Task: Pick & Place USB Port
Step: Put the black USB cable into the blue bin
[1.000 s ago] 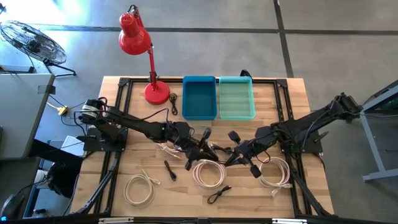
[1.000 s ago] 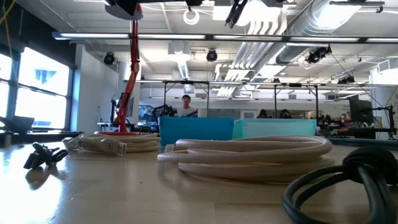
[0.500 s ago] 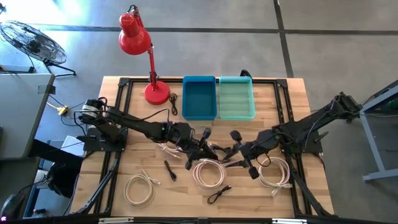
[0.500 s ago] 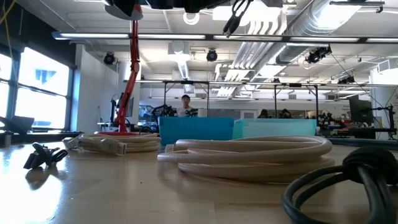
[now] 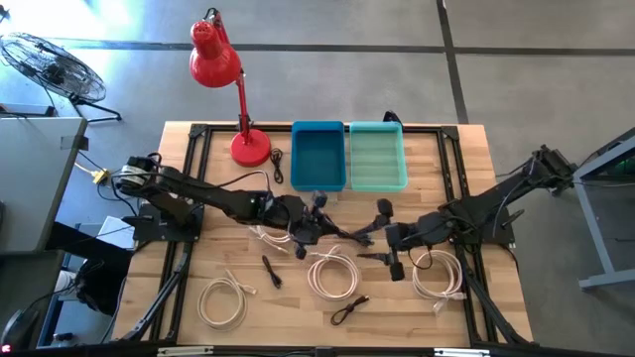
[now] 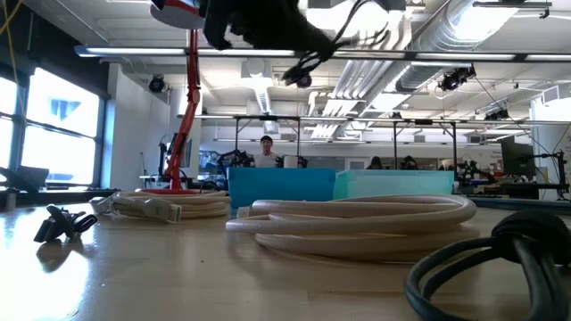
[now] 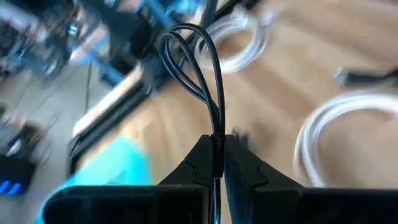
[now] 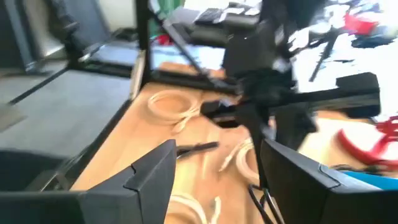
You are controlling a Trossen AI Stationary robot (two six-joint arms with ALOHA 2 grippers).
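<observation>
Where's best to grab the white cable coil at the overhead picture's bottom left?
Come straight down and pinch the ring of the white cable coil across its strands: it lies flat on the table, with an open middle for one finger.

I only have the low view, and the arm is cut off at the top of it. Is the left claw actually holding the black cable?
Observer: Yes. In the left wrist view, the left claw is shut on the black cable, and a loop sticks out past its fingertips.
Operator: Is it over a bin?
Observer: No. From above, it hangs over bare table just short of the blue bin. The teal bin sits beside that one, toward the right arm.
Operator: And the right claw?
Observer: The right claw is open and holds nothing. It faces the left claw.
</observation>
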